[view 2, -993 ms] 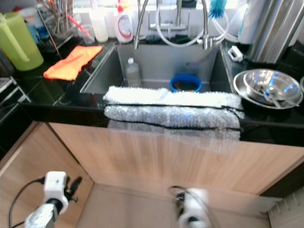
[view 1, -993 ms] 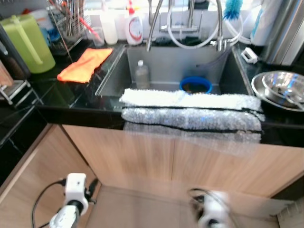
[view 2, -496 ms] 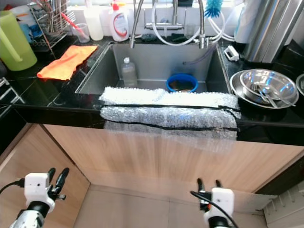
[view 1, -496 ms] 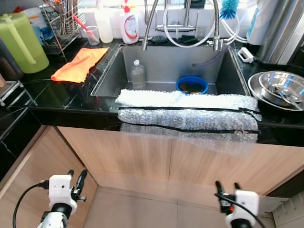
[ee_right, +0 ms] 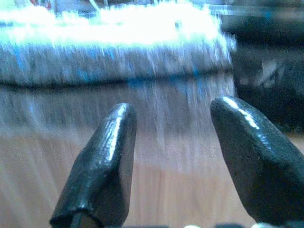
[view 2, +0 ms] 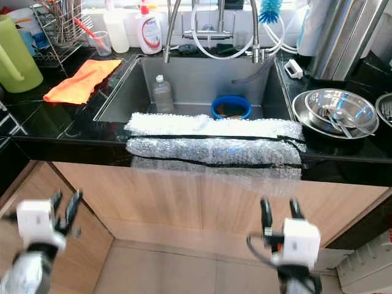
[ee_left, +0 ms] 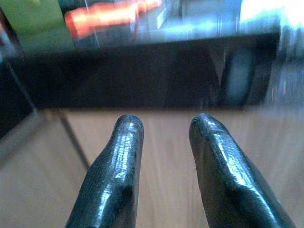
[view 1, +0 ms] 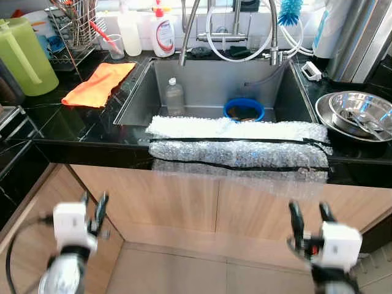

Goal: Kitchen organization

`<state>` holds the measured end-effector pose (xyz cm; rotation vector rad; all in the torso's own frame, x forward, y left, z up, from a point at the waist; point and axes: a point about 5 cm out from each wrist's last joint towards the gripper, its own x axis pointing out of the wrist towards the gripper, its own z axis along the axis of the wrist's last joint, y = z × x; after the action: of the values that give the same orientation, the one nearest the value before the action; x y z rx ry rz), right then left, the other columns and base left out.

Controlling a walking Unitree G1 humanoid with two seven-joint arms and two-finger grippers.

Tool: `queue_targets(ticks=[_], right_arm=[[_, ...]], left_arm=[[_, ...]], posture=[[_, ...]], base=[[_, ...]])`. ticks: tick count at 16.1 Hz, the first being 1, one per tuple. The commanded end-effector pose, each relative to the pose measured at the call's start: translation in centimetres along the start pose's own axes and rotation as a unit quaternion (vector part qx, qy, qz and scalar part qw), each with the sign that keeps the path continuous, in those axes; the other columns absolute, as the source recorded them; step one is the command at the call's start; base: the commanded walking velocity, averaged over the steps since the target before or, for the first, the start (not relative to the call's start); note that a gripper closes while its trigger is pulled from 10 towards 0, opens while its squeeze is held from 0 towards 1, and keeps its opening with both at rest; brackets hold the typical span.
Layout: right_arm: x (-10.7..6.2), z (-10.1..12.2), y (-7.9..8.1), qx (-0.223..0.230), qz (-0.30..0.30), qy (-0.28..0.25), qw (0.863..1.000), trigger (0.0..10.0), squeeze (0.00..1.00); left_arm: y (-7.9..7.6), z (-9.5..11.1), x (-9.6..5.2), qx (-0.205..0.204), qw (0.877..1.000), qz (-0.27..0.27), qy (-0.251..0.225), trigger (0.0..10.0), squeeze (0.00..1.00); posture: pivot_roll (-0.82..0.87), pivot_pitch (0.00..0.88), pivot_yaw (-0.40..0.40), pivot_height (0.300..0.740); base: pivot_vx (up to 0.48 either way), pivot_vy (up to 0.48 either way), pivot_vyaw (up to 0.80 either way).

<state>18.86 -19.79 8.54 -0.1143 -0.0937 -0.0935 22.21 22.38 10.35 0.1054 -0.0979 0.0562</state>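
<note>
Left hand (view 1: 93, 206) and right hand (view 1: 312, 215) were held open, empty, below tabletop (view 1: 86, 131) before bubble wrap (view 1: 239, 153).

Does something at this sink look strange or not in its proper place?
Yes. A sheet of bubble wrap lies over the front edge of the sink and hangs down the cabinet doors. A plastic bottle stands inside the sink, beside a blue bowl.

Black countertop (view 1: 73, 131). Orange cloth (view 1: 101, 82) at ten o'clock. Lime-green pitcher (view 1: 23, 55). Blue bowl (view 1: 244, 111) in grey steel sink (view 1: 211, 76). Silvery bubble wrap (view 1: 239, 147), black stripes. Pale wood-grain cabinet doors (view 1: 184, 205). Shiny steel bowls (view 1: 355, 113). Grippers white-bodied, black-fingered.
</note>
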Motion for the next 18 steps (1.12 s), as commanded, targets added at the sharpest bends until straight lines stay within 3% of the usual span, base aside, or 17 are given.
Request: queue_targets(ticks=[1,4,8,11,18], right_arm=[[1.3,1.7,0.0,-0.001,-0.004,-0.025,1.0,10.0,0.0],[3.2,3.3,-0.1,0.014,-0.017,-0.05,0.998,10.0,0.0],[5.6,4.7,2.2,0.027,0.001,-0.078,0.997,10.0,0.0],[5.9,4.4,1.8,0.027,-0.014,-0.07,0.997,10.0,0.0],[5.7,3.3,1.1,0.027,-0.037,-0.049,0.998,10.0,0.0]], left_arm=[[-0.4,2.0,1.3,-0.008,0.999,-0.001,-0.032,10.0,0.0],[-1.2,3.7,3.1,-0.01,0.998,-0.013,-0.062,10.0,0.0],[-3.6,4.9,6.2,-0.019,0.995,-0.054,-0.084,10.0,0.0],[-5.1,4.9,6.5,-0.025,0.992,-0.092,-0.081,10.0,0.0],[-4.7,4.4,7.4,-0.031,0.994,-0.073,-0.076,10.0,0.0]], posture=[[-0.1,0.0,0.068,0.74],[-0.12,0.0,0.069,0.74],[-0.12,0.0,0.073,0.74],[-0.13,0.0,0.081,0.74],[-0.12,0.0,0.089,0.74]], base=[[0.0,0.0,0.0],[0.0,0.0,0.0],[0.0,0.0,0.0],[0.0,0.0,0.0],[0.0,0.0,0.0]])
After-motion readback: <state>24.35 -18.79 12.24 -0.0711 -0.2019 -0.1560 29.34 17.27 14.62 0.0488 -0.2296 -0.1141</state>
